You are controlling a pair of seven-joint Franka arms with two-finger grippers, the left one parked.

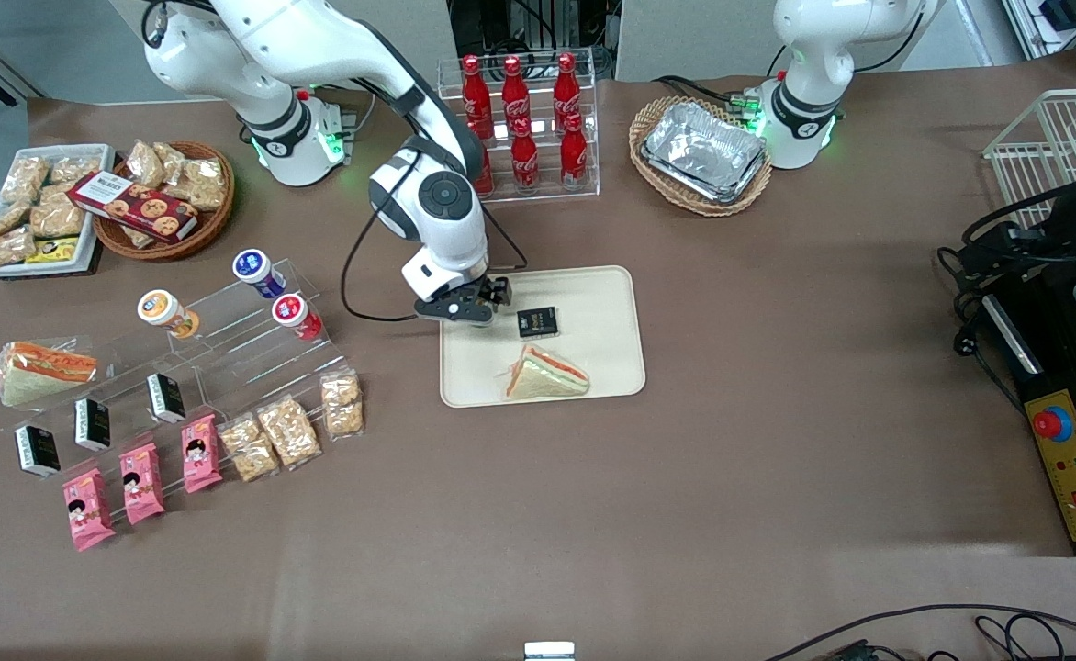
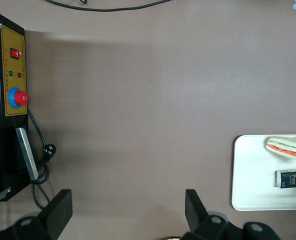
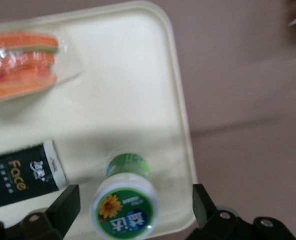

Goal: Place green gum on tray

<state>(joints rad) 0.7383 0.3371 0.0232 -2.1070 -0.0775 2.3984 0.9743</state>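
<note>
Front view: the tool [image 1: 465,308] hangs over the tray [image 1: 607,317], at the corner nearest the working arm's base. The tray is a flat cream rectangle with rounded corners and a low rim, lying on the brown cloth-like tabletop [image 1: 777,413] at mid-frame. On it lie a small black packet [image 1: 538,322] and a triangular wrapped sandwich [image 1: 545,375], the sandwich nearer the camera. The green gum is hidden under the tool here.

Left wrist view: the tray's end [image 2: 248,170] shows at the lower right edge of the frame, smooth and pale, with the sandwich [image 2: 289,148] and black packet [image 2: 289,178] on it.

Right wrist view: the green gum [image 3: 124,206], a small cylinder with a green body and a round white lid printed with a flower, stands upright on the tray [image 3: 132,95] near its rounded rim. The two dark fingers [image 3: 63,206] are spread wide, one on either side of the gum and touching neither side. The black packet [image 3: 22,173] lies just beside the gum, and the sandwich [image 3: 22,62] is well apart from it.
</note>
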